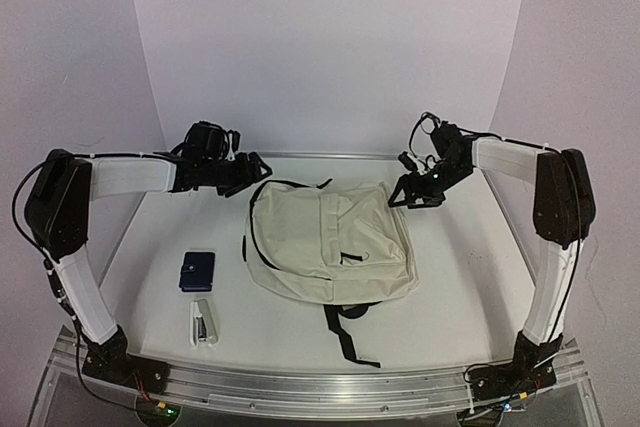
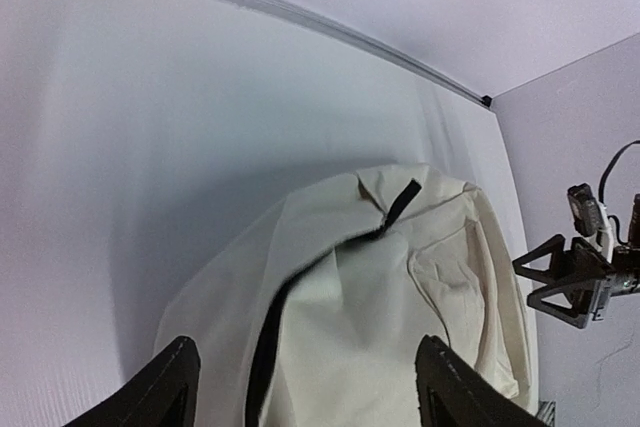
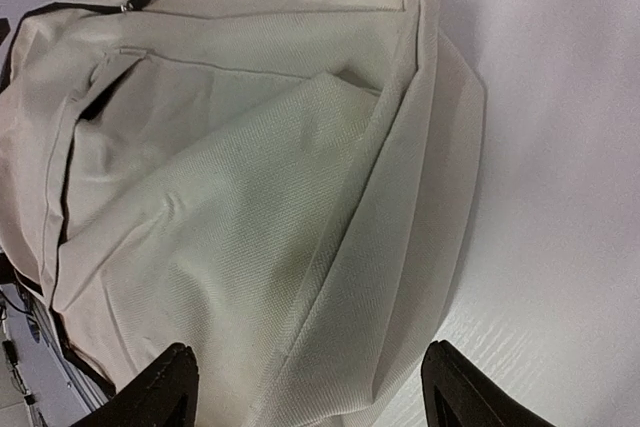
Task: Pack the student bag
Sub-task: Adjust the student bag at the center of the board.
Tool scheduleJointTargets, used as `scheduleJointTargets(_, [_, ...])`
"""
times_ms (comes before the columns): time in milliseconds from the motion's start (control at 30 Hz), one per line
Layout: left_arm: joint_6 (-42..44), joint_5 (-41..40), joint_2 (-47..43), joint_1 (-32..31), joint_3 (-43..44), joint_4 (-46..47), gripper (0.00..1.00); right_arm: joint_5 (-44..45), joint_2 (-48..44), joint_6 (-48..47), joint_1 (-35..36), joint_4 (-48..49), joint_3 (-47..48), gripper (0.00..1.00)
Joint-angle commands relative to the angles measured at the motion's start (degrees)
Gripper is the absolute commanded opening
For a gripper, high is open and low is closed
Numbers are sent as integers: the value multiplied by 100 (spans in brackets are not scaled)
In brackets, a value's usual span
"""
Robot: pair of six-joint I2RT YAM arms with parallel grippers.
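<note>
Student bag [image 1: 330, 242] lies long axis left-to-right, top to the left; left claw [image 1: 255, 169], right claw [image 1: 410, 197] released.

The student bag [image 3: 250, 197] runs off our right wrist view at nine o'clock. Overhead, we see a small white stapler [image 1: 204, 323] at its eight o'clock.

The top camera looks down from behind the near edge over the whole table [image 1: 470, 277]. Both wrist cameras hang close over the bag's [image 1: 330, 242] far corners, facing inward; all three views share the bag.
</note>
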Motion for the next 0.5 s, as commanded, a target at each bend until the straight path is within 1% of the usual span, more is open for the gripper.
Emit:
scheduleJointTargets(0, [-319, -638, -1106, -759, -792, -161, 87, 3, 622, -83, 37, -102, 618, 78])
scheduleJointTargets(33, [-454, -748, -1230, -906, -927, -245, 88, -27, 727, -65, 36, -114, 695, 75])
scheduleJointTargets(67, [-615, -877, -1366, -1000, -1101, -328, 89, -53, 819, -43, 35, -120, 747, 70])
scheduleJointTargets(167, [-1205, -1070, -1675, -1190, -1692, -305, 87, -90, 878, 15, 36, -134, 652, 50])
scheduleJointTargets(200, [-1382, -1092, -1724, -1208, -1852, -259, 85, -102, 828, 6, 32, -135, 554, 41])
scheduleJointTargets(300, [-1701, -1047, -1659, -1309, -2165, 61, 75, -172, 560, -65, 31, -127, 180, 22])
scheduleJointTargets(367, [-1826, -960, -1380, -1350, -2136, 152, 69, -226, 279, -80, 31, -124, -173, 12])
scheduleJointTargets(467, [-1858, -917, -950, -1382, -1951, 188, 62, -345, -117, -71, 30, -114, -742, 0])
